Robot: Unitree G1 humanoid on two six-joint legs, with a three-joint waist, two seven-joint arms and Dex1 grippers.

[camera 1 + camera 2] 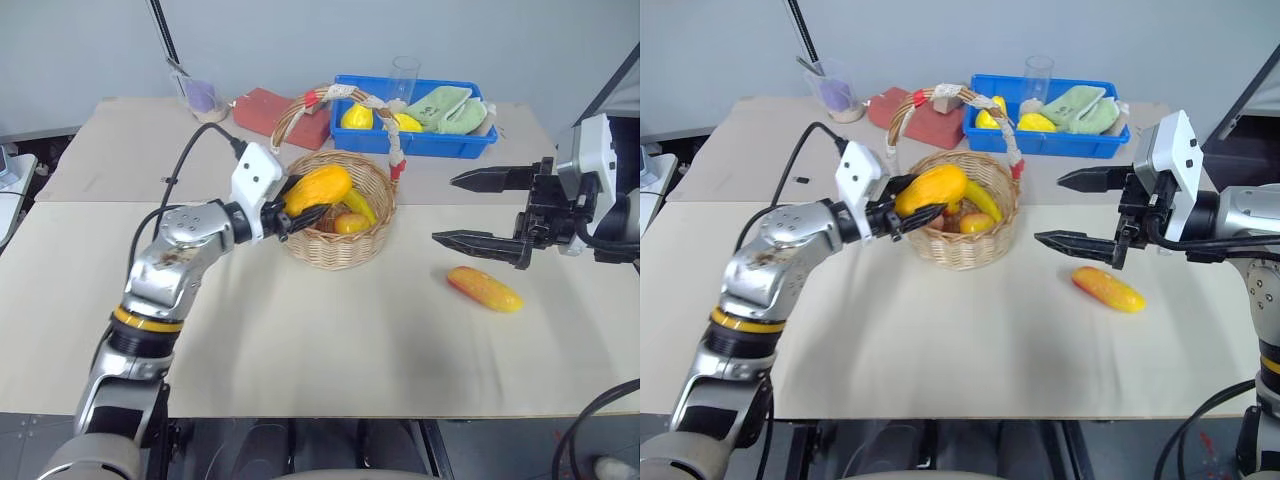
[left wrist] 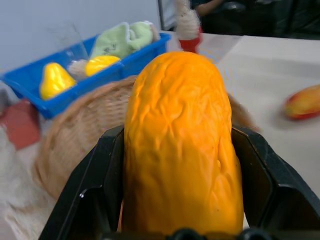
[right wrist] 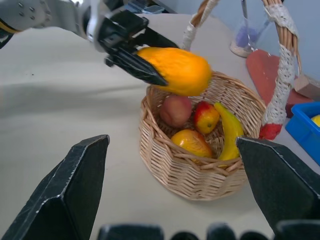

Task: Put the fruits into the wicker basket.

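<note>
Now, from my head, my left gripper [image 1: 303, 208] is pinching the bumpy orange fruit [image 1: 318, 188], holding it in the air over the near-left rim of the wicker basket [image 1: 340, 250]. That basket sits on the pale table [image 1: 300, 340] with its taped handle [image 1: 385, 120] arching over it, and inside it I can see a banana [image 1: 358, 205] and a small round fruit [image 1: 350, 223]. My right gripper [image 1: 478, 210] hangs off to the right with its two black fingers spread wide and nothing between them. On the table below it lies the smooth fruit with a red blush [image 1: 484, 288], well apart from the basket. Behind the basket stands a blue bin [image 1: 420, 143] holding yellow fruits [image 1: 357, 116] and a green cloth [image 1: 445, 106], with a clear glass [image 1: 404, 78] at its far side and a red cloth [image 1: 285, 115] to its left.

Along my left wrist, the bumpy fruit fills the space between my two fingers [image 2: 100, 185], which press against its sides. Past it are the basket's rim, the blue bin and, off to one side, the blushed fruit on the table.

Along my right wrist, my fingers [image 3: 75, 195] stand far apart and hold nothing. Between them I look at the basket, which contains a reddish-brown round fruit [image 3: 176, 110], a red-and-yellow one [image 3: 206, 116], an orange one [image 3: 192, 142] and the banana. My left gripper holds the bumpy fruit just above the rim on the basket's far side.
</note>
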